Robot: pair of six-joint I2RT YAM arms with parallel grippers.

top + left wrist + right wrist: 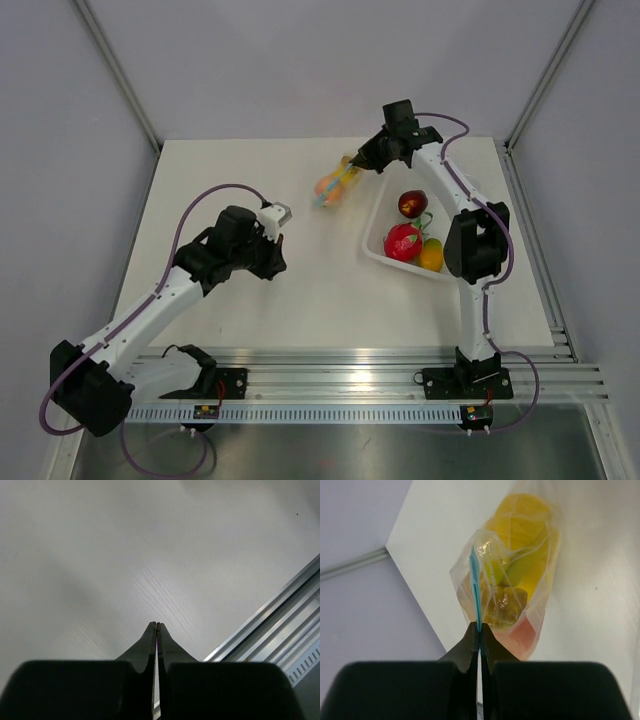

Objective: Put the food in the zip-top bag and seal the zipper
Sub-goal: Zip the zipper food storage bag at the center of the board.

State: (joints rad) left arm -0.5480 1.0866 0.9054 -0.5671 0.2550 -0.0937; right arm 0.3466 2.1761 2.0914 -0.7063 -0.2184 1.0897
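Note:
The clear zip-top bag (333, 184) hangs over the white table at the back centre, with yellow and orange-pink toy fruit inside. In the right wrist view the bag (517, 580) shows a yellow banana and lemon (522, 517) and a pink peach (525, 635) through the plastic. My right gripper (478, 626) is shut on the light-blue zipper (475, 587), pinching the strip at its near end. It also shows in the top view (358, 160). My left gripper (157, 625) is shut and empty over bare table, at mid-left in the top view (276, 243).
A white tray (372, 250) at the right holds a dark red fruit (412, 204), a red strawberry-like fruit (402, 242) and an orange one (431, 255). An aluminium rail (360, 365) runs along the near edge. Grey walls enclose the table.

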